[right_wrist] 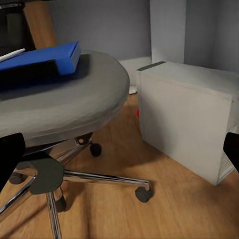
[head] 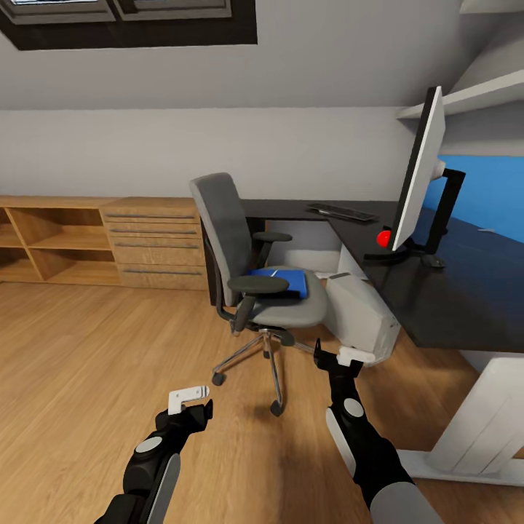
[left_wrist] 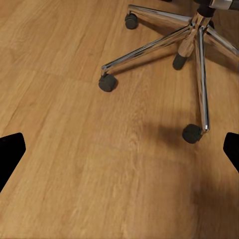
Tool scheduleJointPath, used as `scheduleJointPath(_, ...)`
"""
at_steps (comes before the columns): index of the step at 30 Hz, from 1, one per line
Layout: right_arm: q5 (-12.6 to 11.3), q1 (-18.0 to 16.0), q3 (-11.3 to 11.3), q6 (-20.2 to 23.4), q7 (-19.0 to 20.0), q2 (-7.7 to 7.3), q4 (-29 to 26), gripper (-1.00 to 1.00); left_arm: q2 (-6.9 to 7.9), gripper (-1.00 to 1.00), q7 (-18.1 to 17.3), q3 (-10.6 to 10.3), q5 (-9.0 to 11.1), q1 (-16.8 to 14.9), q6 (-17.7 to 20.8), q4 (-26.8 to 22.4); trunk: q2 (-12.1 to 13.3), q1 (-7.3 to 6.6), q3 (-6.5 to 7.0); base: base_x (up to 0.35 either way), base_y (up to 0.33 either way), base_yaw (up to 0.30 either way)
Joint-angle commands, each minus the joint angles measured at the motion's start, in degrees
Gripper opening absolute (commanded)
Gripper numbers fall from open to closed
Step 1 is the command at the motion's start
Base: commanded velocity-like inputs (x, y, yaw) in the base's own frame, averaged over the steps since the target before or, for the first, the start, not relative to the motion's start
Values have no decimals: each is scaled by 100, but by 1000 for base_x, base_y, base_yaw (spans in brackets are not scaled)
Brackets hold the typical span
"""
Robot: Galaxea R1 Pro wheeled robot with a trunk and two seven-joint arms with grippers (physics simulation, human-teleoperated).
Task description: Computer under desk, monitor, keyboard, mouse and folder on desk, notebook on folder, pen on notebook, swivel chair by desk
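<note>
Both grippers, left (head: pixel 191 397) and right (head: pixel 349 356), hung released; reaching the blue folder (head: pixel 280 281) on the swivel chair (head: pixel 240 247) meant clearing its near armrest (head: pixel 257 284).

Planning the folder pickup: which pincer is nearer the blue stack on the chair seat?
Right. The right pincer sits just below the seat edge, near the blue stack. The left pincer is lower, out over the floor beside the chair's casters.
</note>
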Motion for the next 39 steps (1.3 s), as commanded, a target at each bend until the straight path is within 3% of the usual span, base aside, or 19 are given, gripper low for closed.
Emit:
scheduleJointPath(1, -33, -4, 18, -23, -29, -3, 7, 100, 1, 100, 51, -7, 61, -3, 20, -6, -2, -1, -6, 0, 0, -2)
scheduleJointPath(29, -30, -4, 11, -14, -34, -2, 35, 100, 2, 100, 51, -1, 61, -3, 19, -15, -2, -1, -6, 0, 97, 0)
scheduleJointPath(32, -71, -7, -2, 156, 4, -12, 291, 100, 4, 100, 51, -1, 61, -3, 16, -15, -2, -1, -6, 0, 1, 0)
scheduleJointPath(34, -168, -16, -22, 310, 22, -20, 369, 100, 3, 100, 51, 1, 62, -3, 17, -22, -2, -1, -6, 0, 0, 0)
scheduleJointPath(37, -570, -53, -107, 641, 69, -70, 464, 100, 7, 100, 51, 5, 61, -3, 21, -34, -2, -1, -6, 0, 0, 0)
scheduleJointPath(39, -1255, -225, -213, 1054, 242, -227, 650, 100, 7, 100, 51, 7, 61, -3, 22, -36, -2, -1, -6, 0, 0, 0)
